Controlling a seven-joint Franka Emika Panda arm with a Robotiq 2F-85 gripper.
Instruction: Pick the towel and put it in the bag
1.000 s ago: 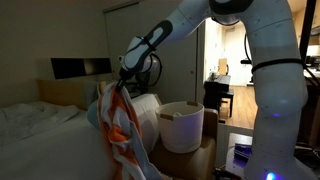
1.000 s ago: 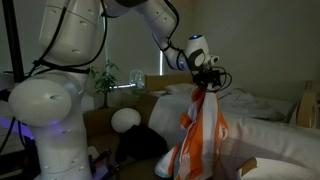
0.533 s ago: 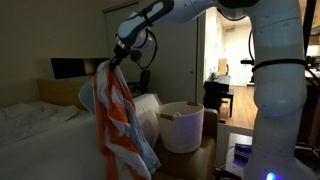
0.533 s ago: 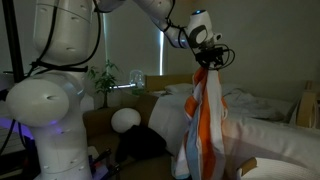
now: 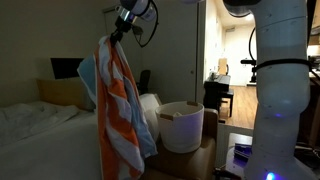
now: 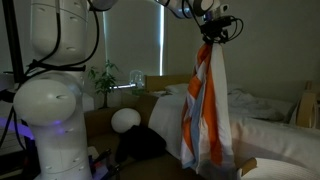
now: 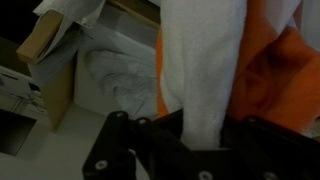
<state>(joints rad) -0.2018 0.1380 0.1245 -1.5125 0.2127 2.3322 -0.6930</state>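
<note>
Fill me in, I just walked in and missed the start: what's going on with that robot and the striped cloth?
The robot arm's gripper is shut on the top end of the striped towel and holds it high, so the cloth hangs down at full length. The white bag stands open-mouthed next to it. The towel is not yet in the bag.

You've carried the jaws from mid-height up to the top edge in both exterior views. The towel (image 5: pixel 118 110) (image 6: pixel 206 110) has risen with them: bunched and low a second ago, it now hangs long and nearly straight.
</note>
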